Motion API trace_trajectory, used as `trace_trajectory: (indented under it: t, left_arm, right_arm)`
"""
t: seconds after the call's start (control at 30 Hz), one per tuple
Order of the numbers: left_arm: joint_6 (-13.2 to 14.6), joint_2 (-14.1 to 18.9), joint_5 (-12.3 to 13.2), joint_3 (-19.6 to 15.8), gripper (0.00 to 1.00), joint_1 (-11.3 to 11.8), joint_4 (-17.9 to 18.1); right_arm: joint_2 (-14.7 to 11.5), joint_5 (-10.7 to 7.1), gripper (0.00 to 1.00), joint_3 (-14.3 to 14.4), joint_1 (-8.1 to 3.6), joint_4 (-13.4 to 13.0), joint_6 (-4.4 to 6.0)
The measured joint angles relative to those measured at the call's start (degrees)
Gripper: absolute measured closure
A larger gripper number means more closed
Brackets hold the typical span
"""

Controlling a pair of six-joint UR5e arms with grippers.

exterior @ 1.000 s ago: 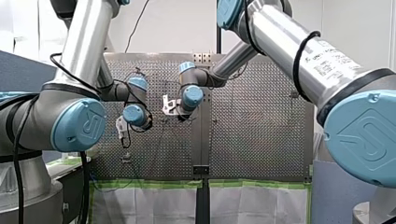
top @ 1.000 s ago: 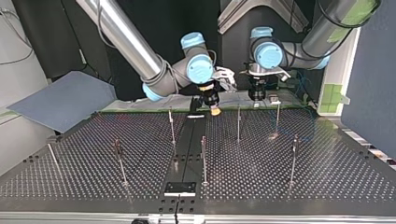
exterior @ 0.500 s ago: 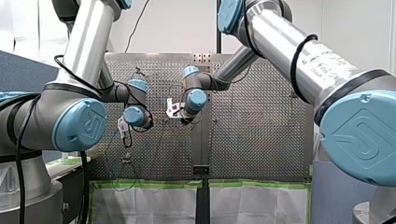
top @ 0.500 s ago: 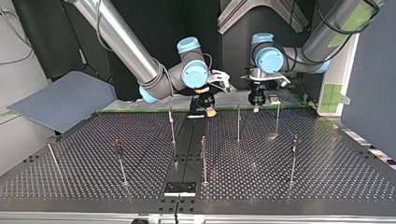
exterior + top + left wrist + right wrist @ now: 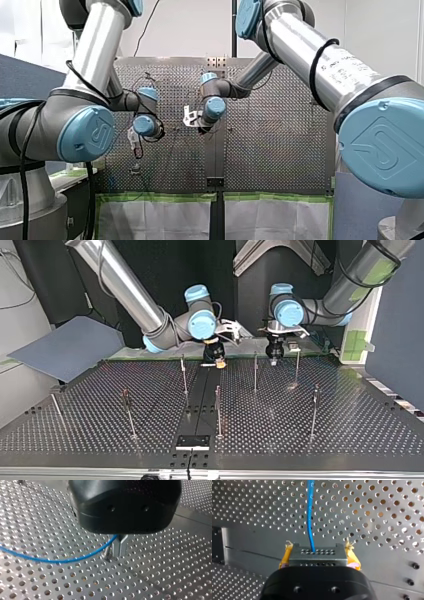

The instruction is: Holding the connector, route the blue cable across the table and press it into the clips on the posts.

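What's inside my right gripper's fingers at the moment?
A grey connector is clamped between the yellow-padded fingers, with the blue cable leaving its face. The body of the right gripper covers its rear.

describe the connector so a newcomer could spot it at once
At the far edge of the perforated table in the top view, my right gripper hangs. Between its yellow-padded jaws sits the connector, a small grey block with rows of tiny holes; only it has the blue cable running out.

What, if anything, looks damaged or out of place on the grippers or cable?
The yellow pads on my right gripper look frayed: ragged wisps stick out at their tips, either side of the connector they clamp. The blue cable leaves the connector straight, without kinks.
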Motion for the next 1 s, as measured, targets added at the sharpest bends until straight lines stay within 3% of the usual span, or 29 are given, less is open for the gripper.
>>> trace_trajectory:
  t: [0.2, 0.73, 0.77, 0.8, 0.83, 0.87, 0.9, 0.93, 1.0]
  left_arm:
    - [-0.5, -1.3, 0.2, 2.9, 1.00, 0.5, -1.8]
    - [-1.0, -1.3, 1.4, 9.7, 1.00, 2.0, -3.3]
    - [-0.9, -1.3, 1.4, 9.8, 0.61, 2.0, -3.3]
    - [-0.9, -1.3, 1.3, 9.9, 0.61, 2.0, -3.3]
    - [-0.7, -1.3, 1.3, 9.9, 0.36, 2.0, -3.5]
    - [-0.5, -1.3, 1.2, 9.9, 0.18, 1.9, -3.7]
    - [-0.2, -1.3, 1.2, 9.9, 0.18, 1.9, -4.0]
    - [0.0, -1.3, 1.2, 9.9, 0.00, 1.9, -4.3]
    - [0.4, -1.3, 1.2, 9.9, 0.00, 1.8, -5.3]
  right_arm:
    - [0.0, -0.28, 1.00, 0.0, -0.99, -0.9, 0.44]
    - [0.0, -1.87, 1.00, -1.5, -3.27, -1.4, 0.38]
    - [0.0, -1.94, 1.00, -1.5, -3.30, -1.4, 0.38]
    - [0.0, -1.97, 1.00, -1.5, -3.32, -1.4, 0.39]
    - [0.0, -2.00, 1.00, -1.6, -3.35, -1.4, 0.41]
    - [0.0, -2.02, 1.00, -1.6, -3.37, -1.4, 0.43]
    - [0.0, -2.03, 1.00, -1.6, -3.38, -1.4, 0.44]
    - [0.0, -2.04, 1.00, -1.6, -3.41, -1.4, 0.47]
    - [0.0, -2.05, 1.00, -1.6, -3.43, -1.4, 0.52]
